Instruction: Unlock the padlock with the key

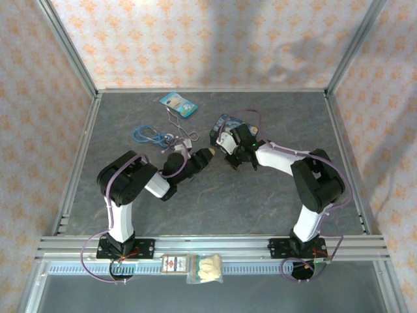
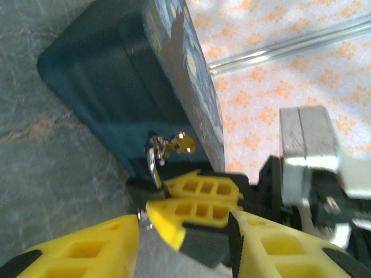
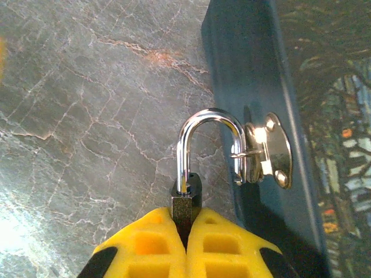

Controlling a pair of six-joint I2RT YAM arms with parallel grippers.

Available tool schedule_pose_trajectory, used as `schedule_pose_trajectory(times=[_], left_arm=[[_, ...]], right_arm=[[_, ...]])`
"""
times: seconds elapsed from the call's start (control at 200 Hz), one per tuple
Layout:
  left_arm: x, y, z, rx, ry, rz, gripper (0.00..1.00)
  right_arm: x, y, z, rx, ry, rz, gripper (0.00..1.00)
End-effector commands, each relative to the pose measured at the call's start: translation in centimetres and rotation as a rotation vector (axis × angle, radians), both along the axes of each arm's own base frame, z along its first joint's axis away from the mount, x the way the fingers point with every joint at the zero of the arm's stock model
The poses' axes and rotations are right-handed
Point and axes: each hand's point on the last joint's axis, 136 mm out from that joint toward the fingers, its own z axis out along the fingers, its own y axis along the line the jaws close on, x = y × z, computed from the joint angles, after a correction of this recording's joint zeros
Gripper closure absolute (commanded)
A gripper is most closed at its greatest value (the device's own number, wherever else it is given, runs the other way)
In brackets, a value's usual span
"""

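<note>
Over on the left of the grey marbled counter (image 1: 260,208), seen from above, a loose blue cord (image 1: 146,134) lies well apart from the action. Just to its right lie bent silvery wire loops (image 1: 177,129), and a pale blue flat packet (image 1: 178,104) lies farther back.

Toward the middle, the left gripper (image 1: 208,156) points right. Its yellow jaws stand parted in the left wrist view (image 2: 184,226), one finger low at left and the other low at right, grasping nothing that I can make out. A tiny pale metal sliver (image 2: 141,215) shows at the tip of the left-hand finger; what it is I cannot tell.

Beyond those parted fingers are the yellow fingertips of the right gripper (image 2: 157,197), which sits just right of the left one in the overhead view (image 1: 229,158). Its jaws (image 3: 186,226) are clenched on the dark body of the tiny padlock with a thin silvery shackle (image 3: 185,200). The shackle arches up from the body, and its right leg runs down through the staple of a shiny metal hasp plate (image 3: 269,150). Whether that leg is seated in the body I cannot tell. In the left wrist view the shackle (image 2: 153,165) hangs just below the same hasp (image 2: 184,143).

The hasp is fixed to the side wall of the rectangular blue starry-patterned tin (image 3: 243,69), which stands on the counter behind both grippers (image 1: 225,122) and rises large in the left wrist view (image 2: 104,87).
</note>
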Motion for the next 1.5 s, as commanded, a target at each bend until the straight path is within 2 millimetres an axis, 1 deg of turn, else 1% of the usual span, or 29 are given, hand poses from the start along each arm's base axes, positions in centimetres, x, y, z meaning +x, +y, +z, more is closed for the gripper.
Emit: schedule_pose_trajectory(times=[0.0,0.045,0.23,0.385,0.49,0.596,0.751,0.846,0.951,0.971,1.026,1.051,1.101,1.161,1.201,1.266,1.386,1.426,1.461,1.496], left_arm=[[2.2,-0.1,1.5,-0.012,-0.094,0.07,0.57],[2.7,-0.3,1.5,-0.016,-0.102,0.078,0.57],[4.0,-1.4,-0.1,-0.016,-0.07,0.076,0.57],[4.1,-2.7,-0.9,-0.016,-0.054,0.058,0.57],[4.2,-3.6,-1.3,-0.013,-0.045,0.041,0.6],[4.2,-3.9,-1.6,-0.015,-0.037,0.036,0.67],[4.3,-3.7,-2.0,-0.009,-0.034,0.052,0.9],[4.4,-3.6,-2.1,-0.005,-0.032,0.059,1.0],[4.6,-3.7,-2.2,-0.009,-0.033,0.061,1.0],[4.6,-3.7,-2.2,-0.009,-0.033,0.061,1.0],[4.6,-3.6,-2.2,-0.01,-0.031,0.064,1.0],[4.7,-3.6,-2.1,-0.012,-0.035,0.067,1.0],[4.7,-3.5,-2.1,-0.012,-0.033,0.073,1.0],[4.7,-3.3,-2.0,-0.009,-0.032,0.08,1.0],[4.7,-3.2,-1.9,-0.011,-0.034,0.088,1.0],[4.7,-3.0,-1.8,-0.012,-0.037,0.097,1.0],[4.8,-2.9,-1.6,-0.015,-0.04,0.104,1.0],[4.7,-2.9,-1.6,-0.014,-0.039,0.104,1.0],[4.7,-2.9,-1.6,-0.015,-0.04,0.104,1.0],[4.6,-2.8,-1.7,-0.013,-0.038,0.106,1.0]], right_arm=[[-0.4,0.3,-0.7,0.022,0.028,0.027,1.0],[-0.5,0.6,-0.5,0.04,0.032,0.035,1.0],[-0.6,1.2,0.2,0.096,0.04,0.052,1.0],[-0.7,1.6,0.3,0.119,0.048,0.057,1.0],[-0.8,1.7,0.4,0.134,0.054,0.056,1.0],[-0.9,1.9,0.7,0.149,0.051,0.06,1.0],[-0.9,2.0,1.0,0.163,0.051,0.057,1.0],[-1.0,2.0,1.1,0.172,0.051,0.049,1.0],[-1.1,1.9,1.5,0.196,0.045,0.023,1.0],[-1.1,1.9,1.6,0.203,0.043,0.014,0.97],[-1.1,1.8,2.1,0.224,0.044,-0.019,0.81],[-1.1,1.8,2.5,0.236,0.047,-0.035,0.76],[-1.3,1.8,3.6,0.268,0.053,-0.065,0.61],[-1.6,1.7,5.0,0.309,0.062,-0.1,0.51],[-1.8,1.6,6.0,0.339,0.06,-0.133,0.49],[-1.7,1.1,7.8,0.39,0.045,-0.211,0.49],[-1.6,0.2,10.4,0.502,0.041,-0.35,0.47],[-1.3,-0.3,10.8,0.532,0.035,-0.412,0.45],[-0.7,-1.2,11.1,0.544,0.013,-0.491,0.44],[0.1,-2.5,11.1,0.549,-0.02,-0.601,0.4]])
